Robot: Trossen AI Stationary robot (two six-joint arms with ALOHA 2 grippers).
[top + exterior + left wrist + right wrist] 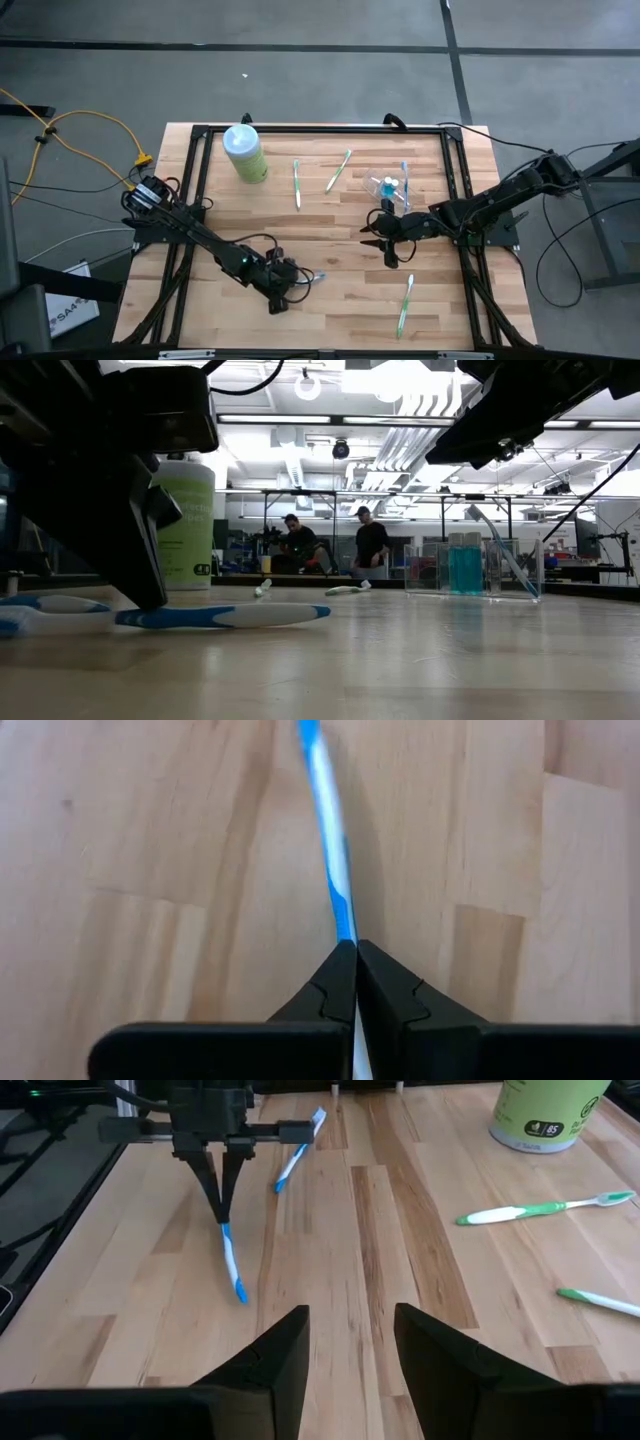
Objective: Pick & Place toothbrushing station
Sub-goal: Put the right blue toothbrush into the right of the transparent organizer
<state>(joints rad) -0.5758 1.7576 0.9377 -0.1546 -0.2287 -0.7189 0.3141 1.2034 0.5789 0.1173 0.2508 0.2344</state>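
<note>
I see the clear toothbrush holder (388, 187) standing near the right edge of the tabletop (340, 290), toward the far side. In the low view something blue (464, 569) sits inside the holder (474, 568), and a thin stick leans out of its top. Nothing touches it on the outside.

A pale-green bottle with a white cap (244, 153) stands near the far left corner. Two green and white toothbrushes (297, 184) (338, 170) lie flat between the bottle and the holder, apart from each other. A third green toothbrush (405, 305) lies near the front edge on the right.

My left gripper (283, 290) is low at the front edge, a bit left of the middle. Its fingers (340, 985) are pressed together on the end of a blue and white toothbrush (327, 840), whose far tip rests on the wood. A second blue and white toothbrush (298, 1150) lies just beside it.

My right gripper (380, 236) hangs above the table just in front of the holder, with the arm reaching in from the right edge. Its two fingers (270, 1360) are spread apart and hold nothing. It points across the table at the left gripper (222, 1215).

Two people (335, 545) are far off in the room behind the table.
</note>
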